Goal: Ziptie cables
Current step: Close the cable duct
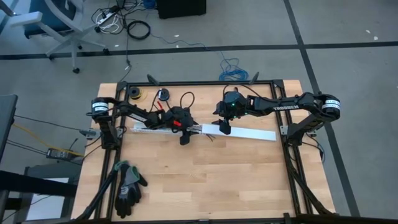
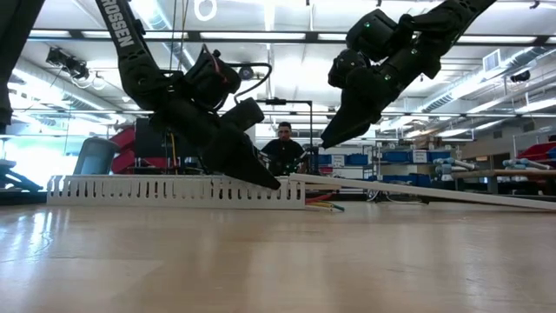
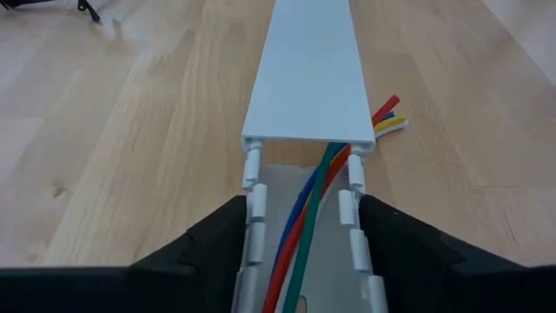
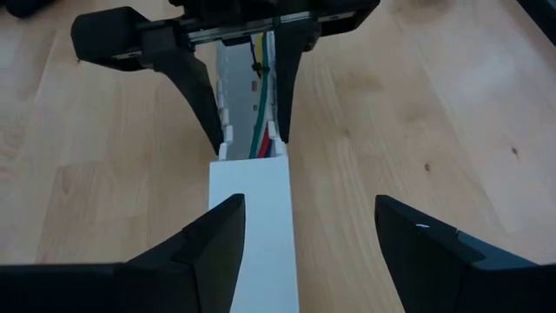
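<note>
Two grippers meet over one white slotted duct point(image 1: 155, 129) on the wooden table point(image 1: 205, 180). From above we see only that the left gripper point(image 1: 194, 130) and the right gripper point(image 1: 224, 127) stand near each other along the duct and its flat white cover point(image 1: 249, 133). The cables point(image 3: 304, 217) barely show there. The left wrist view tells us more: red, blue and green wires run along the duct floor between the left fingers point(image 3: 217, 239), pass under the cover point(image 3: 308, 69), and their ends poke out beside it. The fingers straddle the duct's slotted walls, just beside them; we cannot tell whether they press. In the right wrist view the right gripper point(image 4: 308, 230) hangs spread wide, grasping nothing, with the cover point(image 4: 256, 226) beside one finger point(image 4: 213, 239). Only the low view shows a person point(image 2: 284, 148) beyond the table. Only the high view shows black gloves point(image 1: 129, 185) well in front and to the left of the left gripper.
</note>
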`<state>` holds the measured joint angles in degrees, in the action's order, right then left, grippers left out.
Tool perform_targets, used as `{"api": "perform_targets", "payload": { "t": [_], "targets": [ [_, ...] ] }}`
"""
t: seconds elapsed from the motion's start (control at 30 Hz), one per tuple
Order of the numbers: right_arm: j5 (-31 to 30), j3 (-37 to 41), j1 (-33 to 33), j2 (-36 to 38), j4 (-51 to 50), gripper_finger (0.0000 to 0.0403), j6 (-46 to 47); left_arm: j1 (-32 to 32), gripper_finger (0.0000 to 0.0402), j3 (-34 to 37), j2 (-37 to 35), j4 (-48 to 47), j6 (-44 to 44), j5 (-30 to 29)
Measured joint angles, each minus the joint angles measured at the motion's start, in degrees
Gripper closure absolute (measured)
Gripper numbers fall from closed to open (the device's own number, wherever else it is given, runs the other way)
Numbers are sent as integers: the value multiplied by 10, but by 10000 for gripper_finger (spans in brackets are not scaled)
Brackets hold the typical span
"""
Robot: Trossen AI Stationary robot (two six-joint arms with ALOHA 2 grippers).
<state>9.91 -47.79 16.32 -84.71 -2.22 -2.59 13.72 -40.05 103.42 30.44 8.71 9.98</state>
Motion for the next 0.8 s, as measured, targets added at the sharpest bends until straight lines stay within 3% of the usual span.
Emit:
{"api": "perform_targets", "payload": {
  "t": [0.33, 0.43, 0.67, 0.8],
  "targets": [
    [3, 0, 0, 0, -13, 185, 31, 0, 181, 0, 0, -1, 0, 0],
    [3, 0, -2, -1, -28, 228, 31, 0, 181, 0, 0, -1, 0, 0],
    [3, 0, -16, -19, -18, 382, 23, 0, 182, 0, 1, 0, 0, 0],
    [3, 0, -29, -53, 15, 393, 10, 0, 182, 0, 1, 0, 0, 0]
  ]
}}
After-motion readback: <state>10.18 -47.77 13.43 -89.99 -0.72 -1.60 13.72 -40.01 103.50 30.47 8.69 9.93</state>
